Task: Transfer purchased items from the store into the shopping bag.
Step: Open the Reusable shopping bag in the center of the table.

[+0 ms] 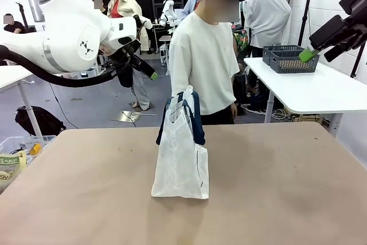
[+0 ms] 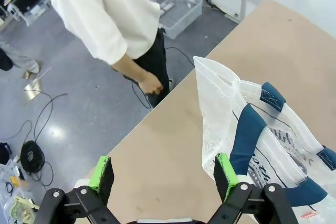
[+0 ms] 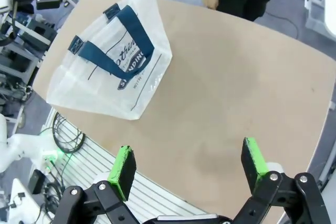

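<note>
One shopping bag [image 1: 180, 159] on the tabletop [image 1: 275, 187], standing upright near the middle, slightly toward the far edge, mouth up. Translucent white, and its navy strap handles [image 1: 195, 120] hang down over the upper sides. In the right wrist view the shopping bag [image 3: 110, 72] shows dark lettering [image 3: 131, 59] on its side panel; only partly readable. In the left wrist view the shopping bag [image 2: 278, 145] sits right of centre, with a small red tag [image 2: 310, 214] low on its side. Contents can't be made out through the plastic. Left pincer [image 1: 152, 74] is up in the air, off the tabletop's far left and apart from the bag. Its wrist view has the left pincer [image 2: 161, 174] spread wide with green pads [image 2: 101, 171] on bare fingers, nothing gripped, the bag just past one fingertip. Right pincer [image 1: 308, 54] is high at the upper right, well apart from the bag. Its wrist view has the right pincer [image 3: 189, 162] equally wide open and empty, looking down on the tabletop with the bag farther off. A person [image 1: 203, 61] in a white top stands at the far edge just behind the bag, one hand [image 2: 149, 83] hanging at their side, touching nothing. Two dark grey mesh baskets [image 1: 289, 58] sit on a white side table [image 1: 321, 93] behind right. A clear bin [image 1: 23, 142] with some packets is at lower left, beside the tabletop.
</note>
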Motion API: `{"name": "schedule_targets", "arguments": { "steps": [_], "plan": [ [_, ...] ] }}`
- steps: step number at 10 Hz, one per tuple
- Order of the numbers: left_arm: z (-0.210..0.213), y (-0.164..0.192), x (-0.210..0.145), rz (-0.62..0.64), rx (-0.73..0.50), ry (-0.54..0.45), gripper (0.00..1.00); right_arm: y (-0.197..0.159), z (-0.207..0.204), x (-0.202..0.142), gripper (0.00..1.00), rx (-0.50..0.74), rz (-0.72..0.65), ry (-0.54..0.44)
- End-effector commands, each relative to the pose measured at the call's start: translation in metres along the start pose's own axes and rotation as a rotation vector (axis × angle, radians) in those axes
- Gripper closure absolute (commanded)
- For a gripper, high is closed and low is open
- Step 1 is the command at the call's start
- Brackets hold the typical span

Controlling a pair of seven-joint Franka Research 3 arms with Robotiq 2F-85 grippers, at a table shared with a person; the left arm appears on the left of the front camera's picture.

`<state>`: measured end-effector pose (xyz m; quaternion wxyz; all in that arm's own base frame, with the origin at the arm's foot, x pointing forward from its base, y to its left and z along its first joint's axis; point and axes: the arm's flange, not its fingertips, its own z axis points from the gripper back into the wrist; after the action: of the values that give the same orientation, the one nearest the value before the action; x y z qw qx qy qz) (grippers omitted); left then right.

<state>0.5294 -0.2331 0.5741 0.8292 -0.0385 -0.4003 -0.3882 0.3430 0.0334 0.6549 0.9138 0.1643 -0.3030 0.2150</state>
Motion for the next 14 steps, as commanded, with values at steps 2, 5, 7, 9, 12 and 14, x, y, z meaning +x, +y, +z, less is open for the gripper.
{"name": "schedule_targets", "arguments": {
  "steps": [2, 5, 7, 9, 12, 14],
  "plan": [
    [-0.023, -0.023, 0.028, -0.009, -0.016, 0.063, 0.0, 0.053, -0.056, 0.022, 0.0, -0.018, -0.047, 0.065],
    [-0.034, -0.037, 0.051, -0.027, -0.039, 0.077, 0.0, 0.119, -0.101, 0.033, 0.0, 0.081, -0.087, 0.118],
    [-0.049, -0.048, 0.063, -0.044, -0.056, 0.113, 0.0, 0.151, -0.118, 0.03, 0.0, 0.086, -0.072, 0.134],
    [-0.061, -0.051, 0.066, -0.057, -0.07, 0.157, 0.0, 0.178, -0.138, 0.032, 0.0, 0.089, -0.077, 0.138],
    [-0.073, -0.064, 0.065, -0.071, -0.125, 0.196, 0.0, 0.211, -0.159, 0.027, 0.0, 0.082, -0.057, 0.164],
    [-0.081, -0.066, 0.062, -0.063, -0.136, 0.219, 0.0, 0.221, -0.174, 0.022, 0.0, 0.084, -0.08, 0.176]
  ]
}}
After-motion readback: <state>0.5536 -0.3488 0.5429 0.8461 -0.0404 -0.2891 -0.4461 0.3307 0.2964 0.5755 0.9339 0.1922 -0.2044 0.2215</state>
